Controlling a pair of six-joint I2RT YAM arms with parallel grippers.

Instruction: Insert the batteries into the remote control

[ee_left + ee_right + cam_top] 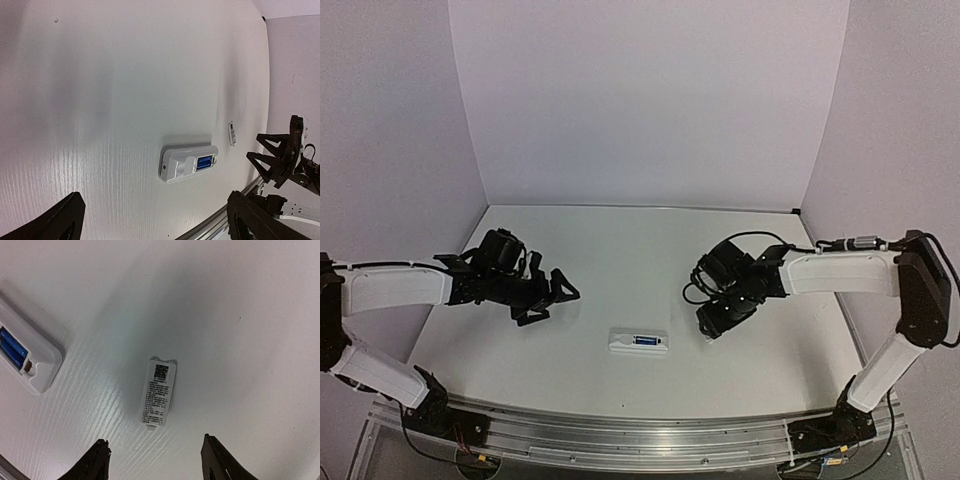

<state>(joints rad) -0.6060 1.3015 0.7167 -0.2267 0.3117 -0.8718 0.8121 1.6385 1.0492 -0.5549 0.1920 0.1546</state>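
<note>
The remote control (625, 342) lies back up on the white table (620, 250), close to the near edge and about midway along it, its long side parallel to that edge. Its battery recess is uncovered, and the batteries (12, 350) sit in it side by side, two blue cells filling the slot toward the remote's right end. A small white cover piece (157, 392), with a printed label and a square code facing up, lies flat on the table near that right end and apart from the remote. The right gripper (155, 440) hangs over this cover piece, its two dark fingers (95, 462) spread apart with nothing between them; in the wrist view the cover sits just beyond the gap. The left gripper (558, 303) is held above the table toward the left edge, well apart from the remote and aimed toward it, its jaws spread wide and holding nothing. From the left wrist view the remote appears in the middle distance, with the cover piece beyond its far end.
</note>
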